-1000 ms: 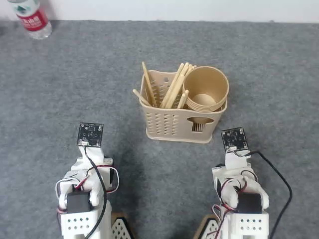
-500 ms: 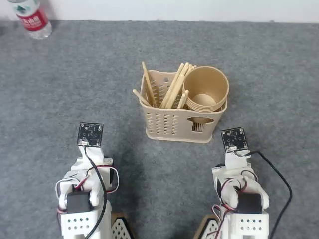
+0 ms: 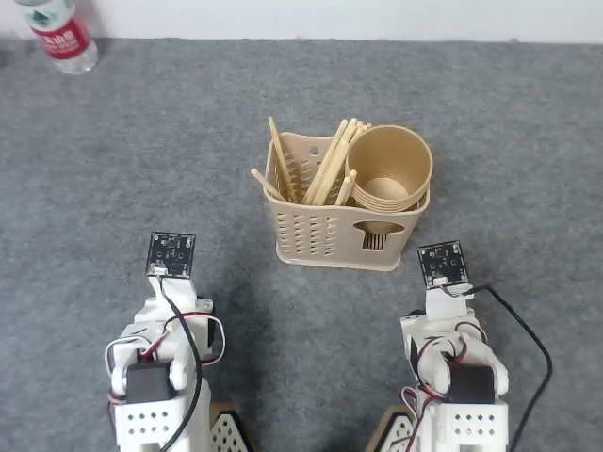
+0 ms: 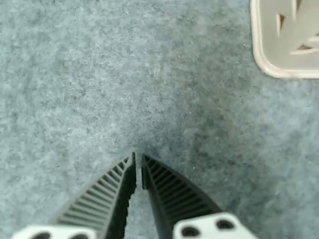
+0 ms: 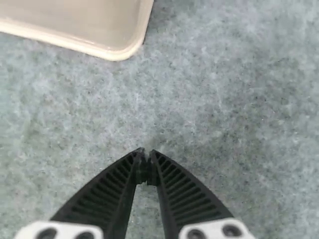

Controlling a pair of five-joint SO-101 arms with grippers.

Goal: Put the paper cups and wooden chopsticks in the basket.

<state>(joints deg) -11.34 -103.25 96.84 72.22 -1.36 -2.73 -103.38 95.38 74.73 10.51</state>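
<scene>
A beige perforated basket (image 3: pixel 320 234) stands mid-table. Stacked paper cups (image 3: pixel 388 168) fill its right side and several wooden chopsticks (image 3: pixel 328 162) lean in its left side. Both arms sit drawn back at the near edge, the left arm (image 3: pixel 168 311) near-left of the basket and the right arm (image 3: pixel 445 311) near-right of it. My left gripper (image 4: pixel 138 164) is shut over bare carpet, empty, with a corner of the basket (image 4: pixel 279 59) off to one side. My right gripper (image 5: pixel 146 158) is shut and empty too, a short way from the basket's base (image 5: pixel 89 30).
A plastic bottle with a red label (image 3: pixel 58 33) stands at the far left corner by the white wall. Grey carpet (image 3: pixel 151 151) covers the table around the basket. A black cable (image 3: pixel 528 339) trails from the right arm.
</scene>
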